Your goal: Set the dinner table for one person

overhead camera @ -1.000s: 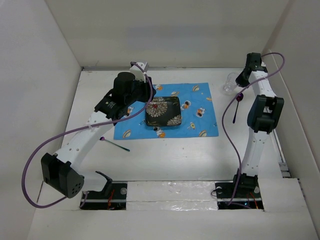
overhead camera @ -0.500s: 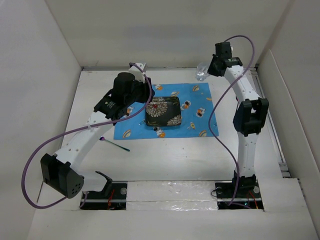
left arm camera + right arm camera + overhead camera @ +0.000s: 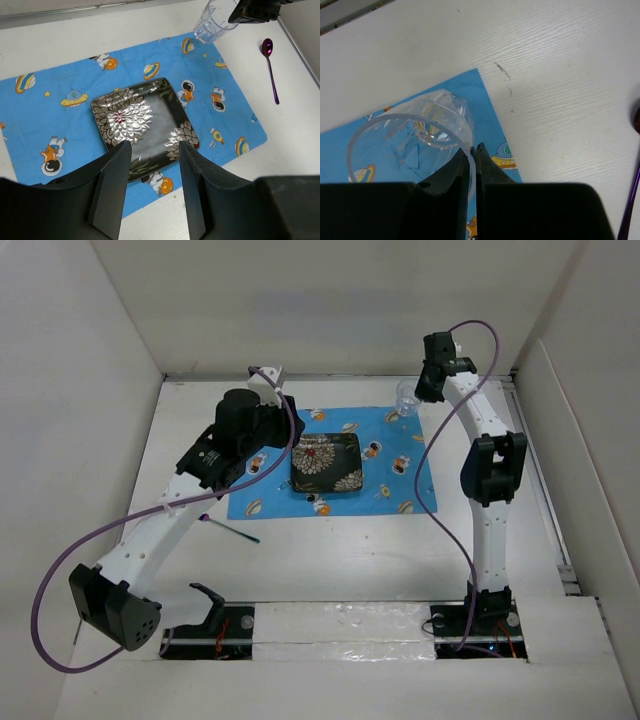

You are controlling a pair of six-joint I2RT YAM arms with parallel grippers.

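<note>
My right claw [image 3: 473, 150] is clenched on the rim of the clear glass [image 3: 420, 130], with 1 finger inside and 1 outside, pinching the wall between them. The glass [image 3: 407, 395] is at the far right corner of the blue cartoon-print cloth [image 3: 395, 490] and leans a little in the left wrist view. I cannot tell whether its base touches the cloth or hangs just above it.

My left claw [image 3: 155, 147] is released, its 2 fingers [image 3: 112, 190] standing apart with nothing between them. It hovers over the near edge of the black square plate [image 3: 142, 125] with the silver flower pattern.

That plate [image 3: 327, 462] lies flat near the middle of the cloth, which is spread on the far half of the dinner table [image 3: 350, 560], the white surface both my bases are bolted to.

A purple spoon [image 3: 270, 70] lies on the bare table to the right of the cloth, apart from it. A thin utensil with a purple end [image 3: 232, 530] lies on the table just off the cloth's near left corner.
</note>
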